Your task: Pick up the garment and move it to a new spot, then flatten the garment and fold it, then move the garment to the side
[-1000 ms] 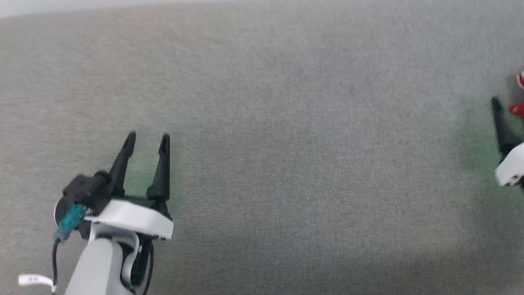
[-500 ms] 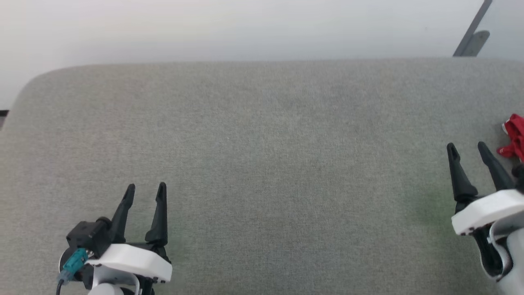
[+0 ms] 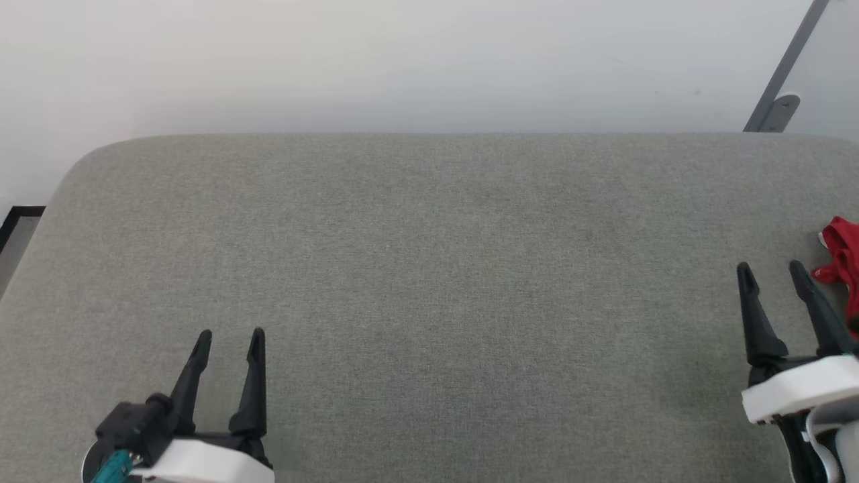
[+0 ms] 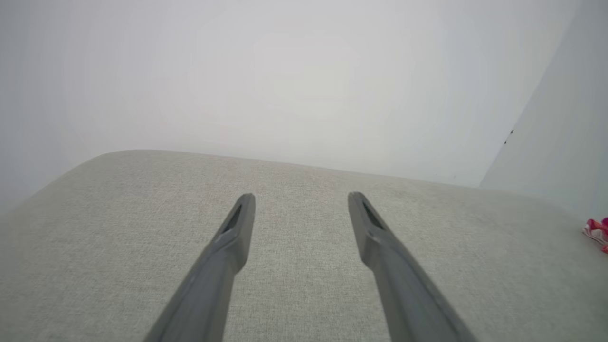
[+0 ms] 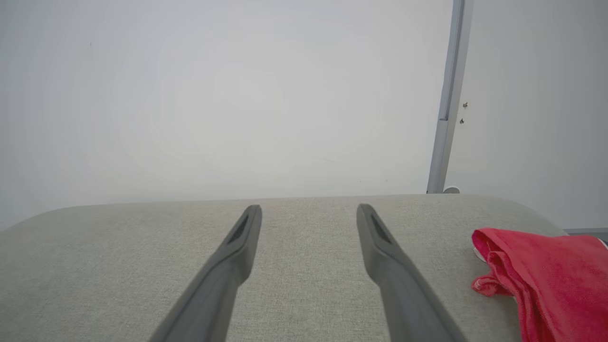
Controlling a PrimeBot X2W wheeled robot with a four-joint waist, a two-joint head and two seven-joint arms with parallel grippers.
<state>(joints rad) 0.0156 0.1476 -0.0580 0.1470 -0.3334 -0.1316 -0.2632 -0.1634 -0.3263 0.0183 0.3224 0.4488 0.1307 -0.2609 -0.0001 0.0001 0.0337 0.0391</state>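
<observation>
The garment (image 3: 843, 258) is a crumpled red piece of cloth at the far right edge of the grey padded table (image 3: 429, 268); most of it is cut off by the frame. In the right wrist view the garment (image 5: 546, 280) lies to the right of my fingers, apart from them. A sliver of the garment (image 4: 597, 230) shows at the far right of the left wrist view. My right gripper (image 3: 772, 268) hovers open just left of the garment, empty. At the lower left my left gripper (image 3: 229, 334) is open and empty over bare fabric.
A white wall (image 3: 402, 60) rises behind the table's far edge. A grey metal post (image 3: 782, 74) with a bracket stands at the back right. The table's rounded left corner (image 3: 74, 168) drops off to a dark-edged floor strip (image 3: 13, 221).
The head camera has tilted up, bringing the wall and the table's far edge into view. Both grippers stay open; the right one now shows fully beside the garment.
</observation>
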